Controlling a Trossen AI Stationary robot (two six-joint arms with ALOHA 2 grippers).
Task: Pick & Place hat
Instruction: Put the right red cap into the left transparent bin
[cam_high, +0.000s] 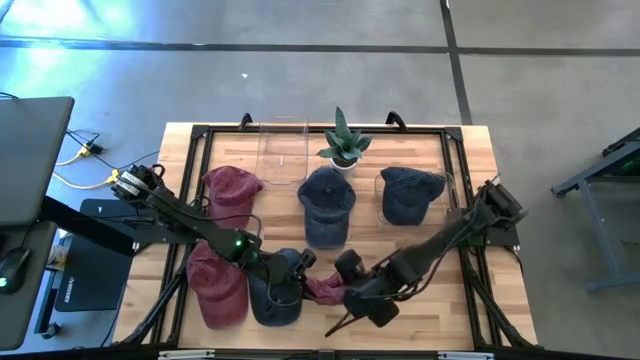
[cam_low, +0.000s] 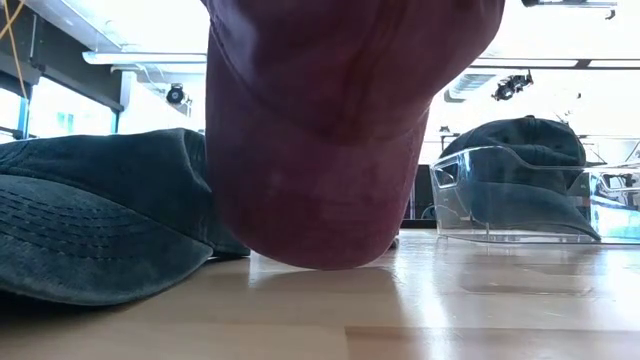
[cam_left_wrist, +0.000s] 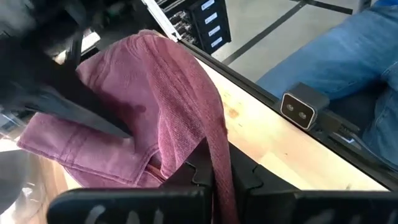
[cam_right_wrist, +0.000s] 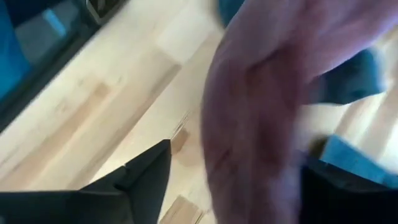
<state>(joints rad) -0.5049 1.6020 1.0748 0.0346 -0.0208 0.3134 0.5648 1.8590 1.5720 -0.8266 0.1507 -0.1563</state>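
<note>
Front edge of the wooden table (cam_high: 480, 320): maroon hat (cam_high: 322, 288) held up between both grippers, faded washed-cotton look, soft and crumpled, strap hanging. Low view shows its curved brim hanging down toward the wood. Left gripper (cam_high: 303, 262) pinched tight on a fold of the maroon hat; in the left wrist view the cloth (cam_left_wrist: 155, 112) runs down between its fingers. Right gripper (cam_high: 345, 290) just beside it, fingers spread wide, maroon cloth (cam_right_wrist: 261, 112) lying between them, not clamped. Navy hat (cam_high: 275, 290) under the left gripper, second maroon hat (cam_high: 218, 285) left of that. Farther back: third maroon hat (cam_high: 230, 190), navy hat (cam_high: 326, 205) mid-table, another navy hat (cam_high: 408, 195) in a clear bin (cam_high: 450, 185). Empty-looking clear bin (cam_high: 282, 150) and small potted plant (cam_high: 343, 142) at the far edge.
</note>
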